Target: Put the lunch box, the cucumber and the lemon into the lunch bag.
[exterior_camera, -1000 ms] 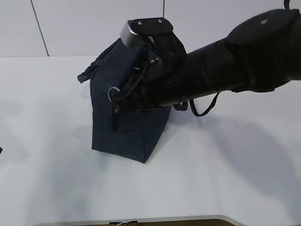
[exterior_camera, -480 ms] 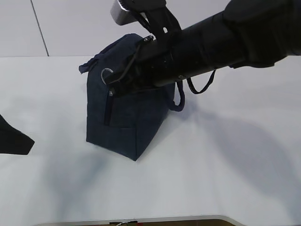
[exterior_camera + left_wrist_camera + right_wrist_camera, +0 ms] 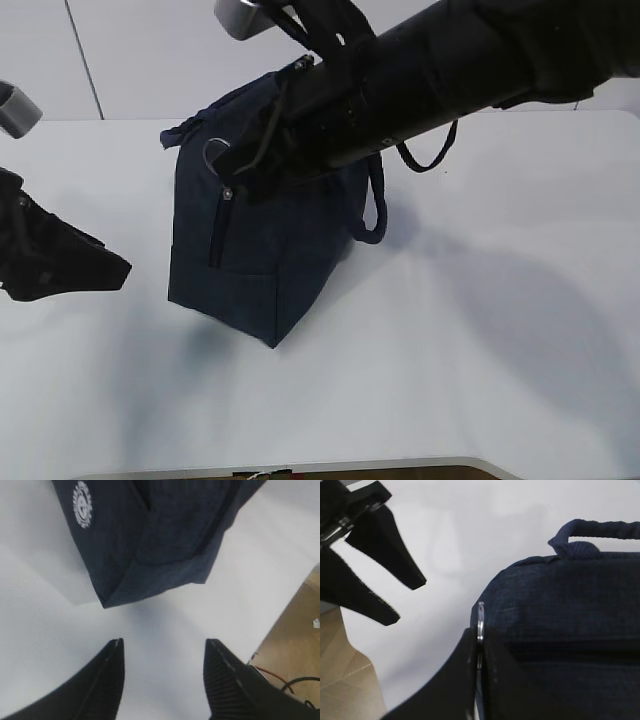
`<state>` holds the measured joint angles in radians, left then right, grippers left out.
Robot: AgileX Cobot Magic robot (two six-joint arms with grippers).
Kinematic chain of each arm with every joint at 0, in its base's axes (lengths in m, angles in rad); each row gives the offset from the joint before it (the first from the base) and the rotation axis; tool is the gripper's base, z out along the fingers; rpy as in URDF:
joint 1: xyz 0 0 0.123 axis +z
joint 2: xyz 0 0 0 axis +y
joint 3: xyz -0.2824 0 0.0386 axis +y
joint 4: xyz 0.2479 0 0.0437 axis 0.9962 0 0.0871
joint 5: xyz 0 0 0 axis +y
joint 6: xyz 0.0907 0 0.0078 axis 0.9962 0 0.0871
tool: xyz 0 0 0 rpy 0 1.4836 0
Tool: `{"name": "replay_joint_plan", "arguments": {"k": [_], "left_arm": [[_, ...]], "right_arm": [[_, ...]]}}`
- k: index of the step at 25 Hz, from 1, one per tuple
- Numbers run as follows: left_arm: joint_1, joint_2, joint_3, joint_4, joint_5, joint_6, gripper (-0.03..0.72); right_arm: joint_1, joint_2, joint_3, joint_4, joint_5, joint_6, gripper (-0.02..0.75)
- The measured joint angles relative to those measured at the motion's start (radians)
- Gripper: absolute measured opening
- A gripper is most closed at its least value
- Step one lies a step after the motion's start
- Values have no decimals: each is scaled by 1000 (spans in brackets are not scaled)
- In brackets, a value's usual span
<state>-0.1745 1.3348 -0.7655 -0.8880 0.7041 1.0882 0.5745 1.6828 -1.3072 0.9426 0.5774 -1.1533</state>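
Lunch bag (image 3: 250, 250) stands upright, zipper ring (image 3: 218, 152) facing left.

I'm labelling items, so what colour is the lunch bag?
Dark navy blue lunch bag; the exterior view shows it best.

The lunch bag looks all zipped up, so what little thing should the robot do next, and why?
Probably keep pulling the ring pull along the zipper. The right end effector is shut on it, and the lunch bag looks closed. The open left end effector could hold the bag steady.
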Motion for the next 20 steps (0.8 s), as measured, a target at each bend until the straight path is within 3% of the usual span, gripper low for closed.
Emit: {"name": "replay_joint_plan", "arguments": {"k": [20], "left_arm": [[-56,188,0,-438,-102,520,391]], "right_arm": [[0,0,-7,-59,40,6,5]]}}
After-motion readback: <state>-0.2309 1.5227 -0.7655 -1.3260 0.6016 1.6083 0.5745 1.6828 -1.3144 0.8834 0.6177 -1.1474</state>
